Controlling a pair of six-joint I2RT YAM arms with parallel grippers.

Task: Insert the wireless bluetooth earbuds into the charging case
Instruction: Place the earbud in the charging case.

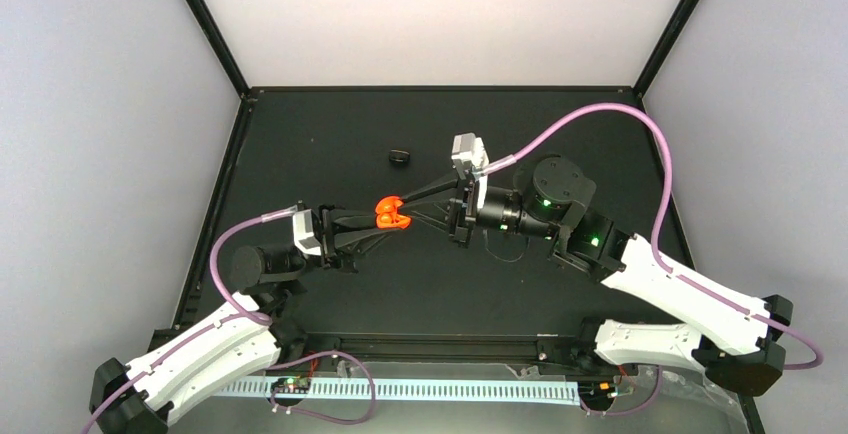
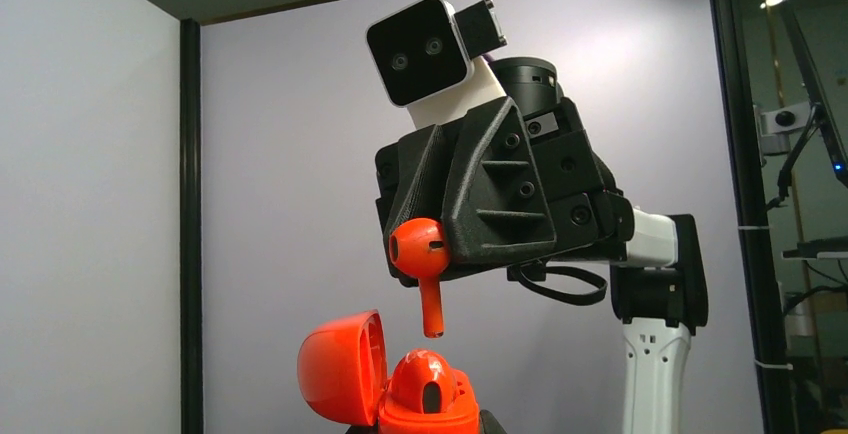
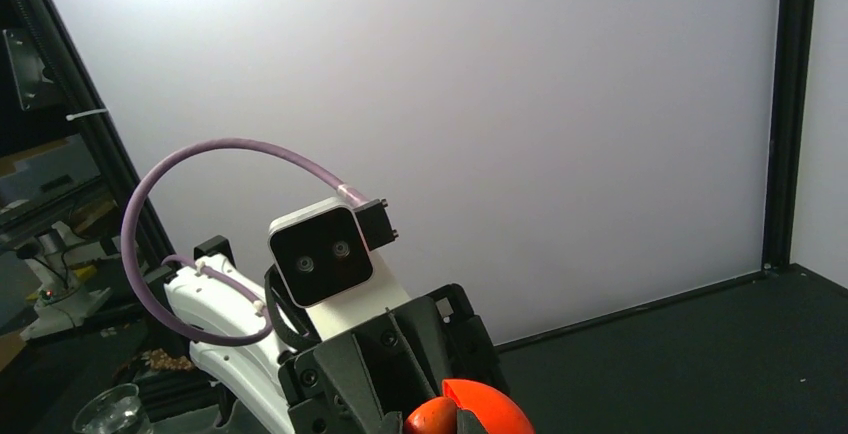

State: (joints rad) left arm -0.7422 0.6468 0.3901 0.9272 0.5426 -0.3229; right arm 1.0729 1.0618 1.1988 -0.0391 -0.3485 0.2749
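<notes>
Our left end effector [image 1: 376, 222] clamps, we think, the open charging case [image 2: 385, 379]; our right end effector [image 2: 452, 254] pinches an earbud [image 2: 431, 304] just above it.

The charging case [image 2: 345, 369] is glossy red-orange all over, with a dark slot in its domed lower half. The earbud [image 2: 422, 254] at its 12 o'clock is the same red-orange, with a small dark mark on the head. The table [image 1: 330, 144] is plain matte black. The small lump [image 1: 400, 157] at the case's 12 o'clock in the top view is also black. The left arm [image 1: 200, 354] and right arm [image 1: 680, 289] have white shells and black joints, and green lights glow on the right one. The cables [image 1: 600, 114] are mauve. The wrist camera [image 2: 420, 49] is white with a black face. The walls [image 1: 100, 104] are pale lavender-grey.
</notes>
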